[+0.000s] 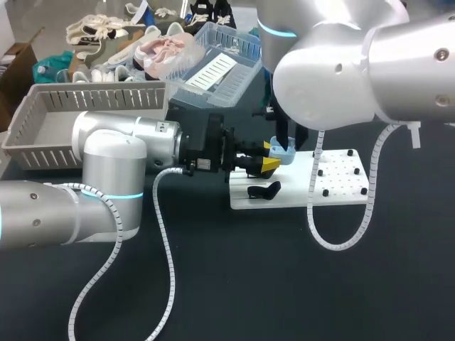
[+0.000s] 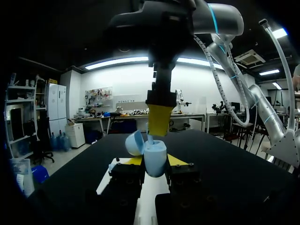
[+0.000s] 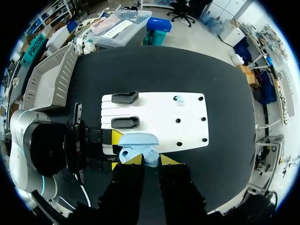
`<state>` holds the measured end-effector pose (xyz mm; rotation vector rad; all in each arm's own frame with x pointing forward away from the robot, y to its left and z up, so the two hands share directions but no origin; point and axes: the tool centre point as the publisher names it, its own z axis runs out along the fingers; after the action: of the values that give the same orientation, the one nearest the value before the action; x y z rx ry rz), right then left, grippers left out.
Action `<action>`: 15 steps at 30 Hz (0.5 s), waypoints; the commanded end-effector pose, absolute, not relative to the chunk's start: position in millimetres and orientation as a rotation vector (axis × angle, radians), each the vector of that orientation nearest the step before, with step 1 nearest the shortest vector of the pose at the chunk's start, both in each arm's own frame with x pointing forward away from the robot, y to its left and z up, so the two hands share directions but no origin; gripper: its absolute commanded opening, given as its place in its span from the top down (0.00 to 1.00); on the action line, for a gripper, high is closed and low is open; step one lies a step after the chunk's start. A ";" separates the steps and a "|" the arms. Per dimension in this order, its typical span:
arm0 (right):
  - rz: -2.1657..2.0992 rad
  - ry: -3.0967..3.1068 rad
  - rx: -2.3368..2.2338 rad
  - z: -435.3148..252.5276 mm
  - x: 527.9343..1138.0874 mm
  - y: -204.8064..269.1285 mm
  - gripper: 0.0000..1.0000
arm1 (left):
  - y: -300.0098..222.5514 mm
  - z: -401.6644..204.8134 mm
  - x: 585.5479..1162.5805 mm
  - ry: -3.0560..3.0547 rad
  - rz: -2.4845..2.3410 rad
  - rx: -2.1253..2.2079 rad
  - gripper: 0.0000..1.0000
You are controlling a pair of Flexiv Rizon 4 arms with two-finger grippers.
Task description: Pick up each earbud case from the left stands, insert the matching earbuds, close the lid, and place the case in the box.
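Left gripper [image 1: 269, 165] reaches in from the box [image 1: 43, 135] side and sits at the board's [image 3: 187, 131] left edge, clamped on the blue case [image 2: 154, 159] from both sides. The case is clear of the board's surface, with its lid [image 2: 133, 143] swung open toward the box side.

Right gripper [image 3: 151, 159] hangs straight above the case, over the board's left part. It is pinched narrow on a small blue piece I take for an earbud [image 3: 151, 163], and its tips are right at the case's open mouth.

Both black stands [image 3: 125, 97] at the board's left end carry nothing, so the pick-up looks done for this case. Another small blue piece [image 3: 179, 98], probably the second earbud, sits among the pegs toward the board's far right.

As I read it, the job is at the first insertion. Seating this earbud comes next, then fetching the one on the board, shutting the lid and carrying the case over to the box. I see nothing blue in the part of the box that shows. Whether another case is already in there, I cannot tell.
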<state>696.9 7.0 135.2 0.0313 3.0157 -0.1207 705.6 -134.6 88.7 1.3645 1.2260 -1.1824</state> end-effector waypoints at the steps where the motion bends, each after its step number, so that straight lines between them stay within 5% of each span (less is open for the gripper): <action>1: -0.122 3.016 0.035 132.6 697.8 6.8 1.00 | -134.6 88.4 705.0 1.225 -1.181 1.362 1.00; 15: -0.089 3.017 0.053 134.9 695.8 4.7 1.00 | -134.6 88.4 705.0 1.225 -1.181 1.362 1.00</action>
<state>697.4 7.0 134.3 0.0532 3.0212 -0.0962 705.8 -134.4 88.7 1.3642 1.2260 -1.1821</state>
